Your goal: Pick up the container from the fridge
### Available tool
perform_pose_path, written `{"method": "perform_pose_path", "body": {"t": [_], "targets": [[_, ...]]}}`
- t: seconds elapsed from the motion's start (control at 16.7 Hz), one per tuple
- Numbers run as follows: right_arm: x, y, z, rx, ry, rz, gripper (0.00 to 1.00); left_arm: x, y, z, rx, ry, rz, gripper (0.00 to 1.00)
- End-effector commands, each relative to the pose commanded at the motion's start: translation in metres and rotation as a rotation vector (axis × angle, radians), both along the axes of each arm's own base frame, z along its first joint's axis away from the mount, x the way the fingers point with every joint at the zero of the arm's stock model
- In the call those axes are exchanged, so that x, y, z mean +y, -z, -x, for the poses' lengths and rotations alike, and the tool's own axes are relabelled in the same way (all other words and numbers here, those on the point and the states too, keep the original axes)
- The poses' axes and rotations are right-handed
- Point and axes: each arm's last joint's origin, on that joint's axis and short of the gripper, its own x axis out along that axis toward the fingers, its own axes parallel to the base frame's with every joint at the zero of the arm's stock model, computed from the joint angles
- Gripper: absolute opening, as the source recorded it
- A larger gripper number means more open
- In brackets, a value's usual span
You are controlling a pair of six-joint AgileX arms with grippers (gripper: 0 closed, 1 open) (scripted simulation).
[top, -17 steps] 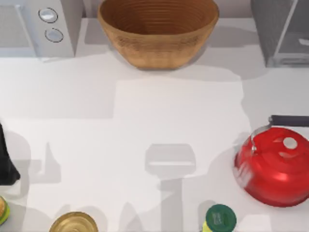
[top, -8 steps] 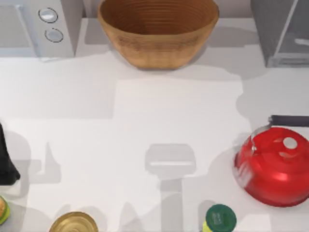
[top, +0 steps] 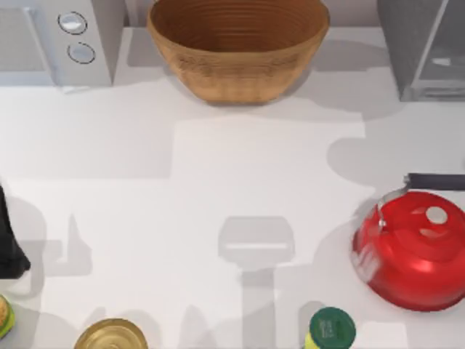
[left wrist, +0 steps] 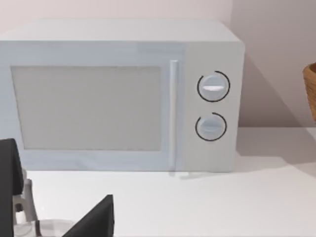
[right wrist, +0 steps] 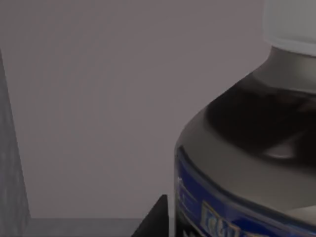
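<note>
Right hand (right wrist: 163, 219) deep in fridge (right wrist: 10, 163), grip state unclear, bottle (right wrist: 247, 148) close ahead; centre on body, then clench.

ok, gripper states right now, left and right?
Left gripper: parked facing the white two-knob microwave, open, holding nothing.
Right gripper: right up against the white-capped grey bottle with a blue label in the grey fridge; state cannot be told.

A wicker bowl (top: 238, 45), white microwave (top: 54, 40), red kettle (top: 413, 251), and green-lidded jar (top: 330, 329) sit on the table (top: 218, 189).
</note>
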Motion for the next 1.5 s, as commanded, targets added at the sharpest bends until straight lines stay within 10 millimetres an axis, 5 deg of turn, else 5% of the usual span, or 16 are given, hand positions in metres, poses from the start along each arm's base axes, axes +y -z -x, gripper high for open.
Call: {"method": "perform_pose_path", "body": {"t": [0.3,0.78,1.14,1.5], "targets": [[0.002,-0.003,0.015,-0.006,-0.01,-0.001,0.0,0.0,0.0,0.0,0.0,0.0,0.0,1.0],[0.001,0.004,0.094,0.012,-0.002,-0.005,0.0,0.0,0.0,0.0,0.0,0.0,0.0,1.0],[0.003,0.004,0.099,0.011,-0.006,-0.006,0.0,0.0,0.0,0.0,0.0,0.0,0.0,1.0],[0.024,-0.03,0.133,0.006,-0.003,0.005,0.0,0.0,0.0,0.0,0.0,0.0,0.0,1.0]]}}
